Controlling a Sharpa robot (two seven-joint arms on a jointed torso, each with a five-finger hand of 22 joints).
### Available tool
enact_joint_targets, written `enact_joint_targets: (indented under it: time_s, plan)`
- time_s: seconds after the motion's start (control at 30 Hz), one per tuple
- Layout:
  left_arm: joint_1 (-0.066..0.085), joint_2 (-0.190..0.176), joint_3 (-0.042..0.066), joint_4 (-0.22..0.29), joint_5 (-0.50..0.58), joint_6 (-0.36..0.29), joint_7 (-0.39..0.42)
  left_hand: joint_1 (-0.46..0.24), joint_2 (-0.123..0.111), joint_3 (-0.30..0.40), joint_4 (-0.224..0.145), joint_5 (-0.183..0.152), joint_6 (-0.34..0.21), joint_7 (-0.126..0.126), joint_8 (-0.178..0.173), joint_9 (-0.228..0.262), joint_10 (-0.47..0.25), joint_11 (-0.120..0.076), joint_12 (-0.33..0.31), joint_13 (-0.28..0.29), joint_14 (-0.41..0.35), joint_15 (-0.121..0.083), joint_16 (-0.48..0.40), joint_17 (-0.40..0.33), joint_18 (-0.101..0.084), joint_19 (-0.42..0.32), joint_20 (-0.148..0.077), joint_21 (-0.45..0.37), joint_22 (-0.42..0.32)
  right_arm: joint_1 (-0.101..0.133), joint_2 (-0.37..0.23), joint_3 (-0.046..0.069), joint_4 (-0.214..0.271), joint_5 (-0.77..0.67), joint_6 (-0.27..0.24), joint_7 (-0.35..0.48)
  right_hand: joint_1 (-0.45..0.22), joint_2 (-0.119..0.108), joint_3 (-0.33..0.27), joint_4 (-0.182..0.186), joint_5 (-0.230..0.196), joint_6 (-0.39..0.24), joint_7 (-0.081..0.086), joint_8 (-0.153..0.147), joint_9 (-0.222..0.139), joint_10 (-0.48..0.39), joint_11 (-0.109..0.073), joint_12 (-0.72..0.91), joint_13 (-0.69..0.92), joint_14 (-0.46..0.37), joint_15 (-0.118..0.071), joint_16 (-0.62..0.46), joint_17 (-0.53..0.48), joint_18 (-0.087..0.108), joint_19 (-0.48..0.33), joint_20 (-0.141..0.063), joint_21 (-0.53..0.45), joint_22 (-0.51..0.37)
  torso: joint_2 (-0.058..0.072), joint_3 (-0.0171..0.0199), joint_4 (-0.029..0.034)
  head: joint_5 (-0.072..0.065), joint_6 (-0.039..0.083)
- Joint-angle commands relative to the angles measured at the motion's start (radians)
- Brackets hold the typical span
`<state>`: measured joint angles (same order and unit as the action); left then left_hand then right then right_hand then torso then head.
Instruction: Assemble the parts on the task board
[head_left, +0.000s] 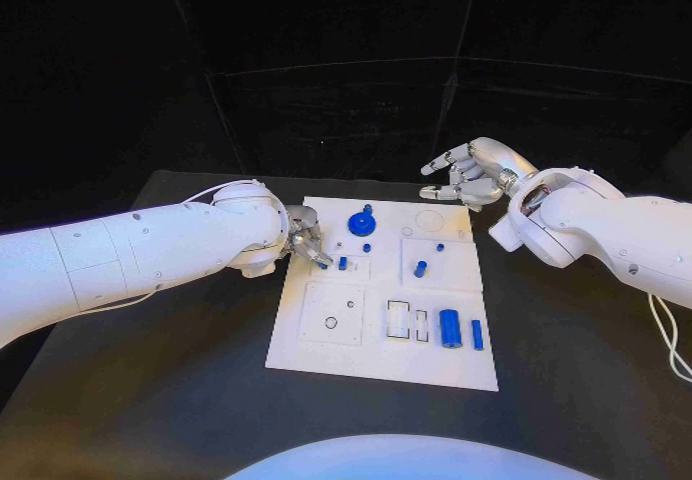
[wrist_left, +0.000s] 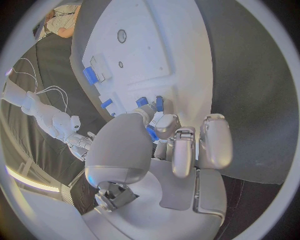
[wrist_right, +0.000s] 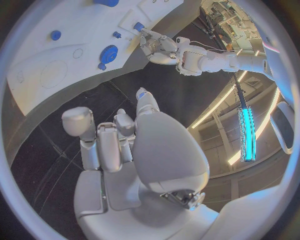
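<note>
both hands hover: left hand (head_left: 300, 240) fingers pinch a blue part (head_left: 342, 263) on the task board (head_left: 382, 360); right hand (head_left: 464, 175) fingers curl, empty.

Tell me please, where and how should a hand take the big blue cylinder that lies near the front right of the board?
The blue cylinder lies flat on the task board, its long axis running front to back. Probably best to pinch its middle from above, fingers on its two long sides. A slim blue pin lies close beside it, so that side looks tight.

Task board (head_left: 378, 340) mid-table; gear part (head_left: 362, 221) on its far edge, two cylinder parts (head_left: 462, 329) near right corner.
</note>
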<state>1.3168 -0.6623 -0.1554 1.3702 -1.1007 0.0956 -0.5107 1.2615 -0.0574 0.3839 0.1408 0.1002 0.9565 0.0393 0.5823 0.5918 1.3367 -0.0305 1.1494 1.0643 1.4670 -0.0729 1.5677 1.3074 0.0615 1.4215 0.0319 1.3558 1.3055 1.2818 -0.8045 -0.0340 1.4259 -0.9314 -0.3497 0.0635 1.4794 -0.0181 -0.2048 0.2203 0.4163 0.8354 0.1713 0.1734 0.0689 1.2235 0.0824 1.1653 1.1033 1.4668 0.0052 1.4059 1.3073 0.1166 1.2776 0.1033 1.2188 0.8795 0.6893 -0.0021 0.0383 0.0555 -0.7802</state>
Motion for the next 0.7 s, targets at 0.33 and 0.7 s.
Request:
enact_joint_targets:
  time_s: [0.33,0.7]
  plan:
    - [-0.003,0.009,-0.002,-0.012,0.0,0.025,-0.009,-0.091,-0.026,-0.078,0.044,-0.001,0.03,-0.009,0.012,0.001,0.012,-0.006,0.014,0.009,0.104,-0.013,0.003,0.263,0.004,0.009,-0.005,0.006,0.006,0.002,-0.007,0.001,0.007,0.002,0.005,-0.001,0.009,0.001,-0.005,-0.005,-0.013,-0.006,-0.001,0.007,0.0,-0.006,-0.002,-0.003,-0.002,0.039,-0.005,-0.005,0.002,0.01,-0.007,0.001,-0.005,-0.001,0.0,-0.0004,0.0008,-0.004,0.003]
    - [-0.003,0.018,-0.002,-0.025,0.0,0.012,-0.009,-0.112,-0.02,-0.121,0.073,-0.001,0.034,-0.01,0.015,0.001,0.014,-0.006,0.018,0.012,0.104,-0.014,0.003,0.263,0.003,0.01,-0.006,0.007,0.01,0.002,-0.008,0.001,0.008,0.002,0.007,-0.003,0.005,0.003,-0.009,-0.003,-0.022,-0.008,0.0,0.008,0.0,-0.006,-0.001,-0.002,-0.003,0.039,-0.005,-0.007,0.001,0.011,-0.007,0.001,-0.007,-0.004,0.0,-0.0007,-0.0001,-0.004,0.005]
